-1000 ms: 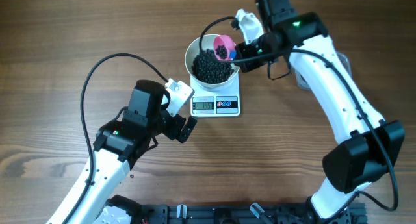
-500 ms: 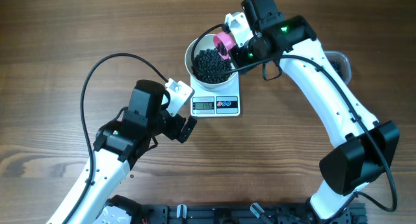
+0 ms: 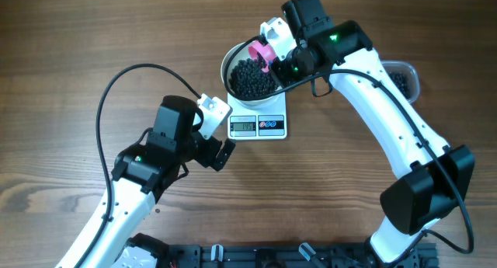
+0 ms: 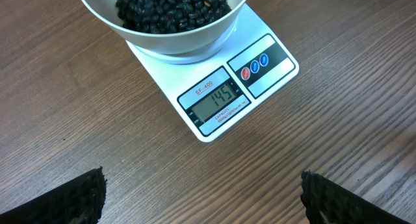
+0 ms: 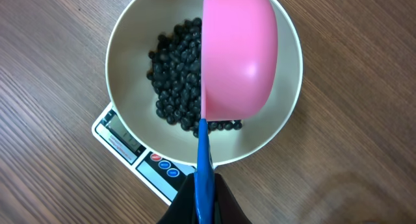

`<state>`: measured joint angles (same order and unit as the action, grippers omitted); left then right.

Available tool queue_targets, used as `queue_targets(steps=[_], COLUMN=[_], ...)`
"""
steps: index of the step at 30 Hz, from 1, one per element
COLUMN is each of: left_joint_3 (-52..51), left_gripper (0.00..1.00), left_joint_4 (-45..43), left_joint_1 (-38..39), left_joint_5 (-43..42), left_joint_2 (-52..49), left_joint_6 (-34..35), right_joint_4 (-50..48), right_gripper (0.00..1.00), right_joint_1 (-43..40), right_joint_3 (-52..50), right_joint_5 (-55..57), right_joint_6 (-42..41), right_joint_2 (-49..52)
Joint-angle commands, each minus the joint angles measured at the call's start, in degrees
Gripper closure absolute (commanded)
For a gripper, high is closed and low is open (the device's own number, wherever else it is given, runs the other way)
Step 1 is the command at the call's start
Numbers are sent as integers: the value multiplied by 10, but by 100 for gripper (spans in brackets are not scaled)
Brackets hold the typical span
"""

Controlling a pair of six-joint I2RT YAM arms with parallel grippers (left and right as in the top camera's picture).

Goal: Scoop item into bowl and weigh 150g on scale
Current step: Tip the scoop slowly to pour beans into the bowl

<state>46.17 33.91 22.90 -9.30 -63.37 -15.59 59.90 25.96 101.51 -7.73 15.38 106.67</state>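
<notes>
The white bowl (image 3: pixel 227 66) stands on the scale (image 3: pixel 258 126) and holds a dark heap of the item (image 3: pixel 250 80). My right gripper (image 3: pixel 291 62) is shut on the blue handle of a pink scoop (image 3: pixel 262 52), which hangs over the bowl's far side. In the right wrist view the scoop (image 5: pixel 237 62) is turned so its rounded back shows, above the item (image 5: pixel 179 74) in the bowl (image 5: pixel 127 55), with my gripper (image 5: pixel 205 198) clamped on the handle. My left gripper (image 4: pixel 203 198) is open over bare wood, short of the scale (image 4: pixel 273 62), whose display reads 145.
A clear plastic tub (image 3: pixel 405 80) with more black beans sits at the right, partly behind the right arm. The left arm's black cable (image 3: pixel 124 78) loops over the table left of the scale.
My right gripper has moved left over the bowl and rolled the scoop from opening-up, with beans in it, onto its side. The left arm has not moved.
</notes>
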Motion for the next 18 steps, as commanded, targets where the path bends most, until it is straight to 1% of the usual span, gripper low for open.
queue_targets(steps=[1, 18], left_joint_3=[-2, -2], left_gripper=[0, 0], left_joint_4=[0, 0], left_joint_1=[-2, -2], left_joint_5=[-3, -3], left_joint_2=[-2, -2], left_joint_6=[-5, -5], right_joint_4=[-4, -13], right_gripper=[96, 96], right_joint_1=[2, 2], right_joint_3=[15, 15], right_joint_5=[7, 6], right_joint_6=[26, 24], right_joint_2=[-11, -11])
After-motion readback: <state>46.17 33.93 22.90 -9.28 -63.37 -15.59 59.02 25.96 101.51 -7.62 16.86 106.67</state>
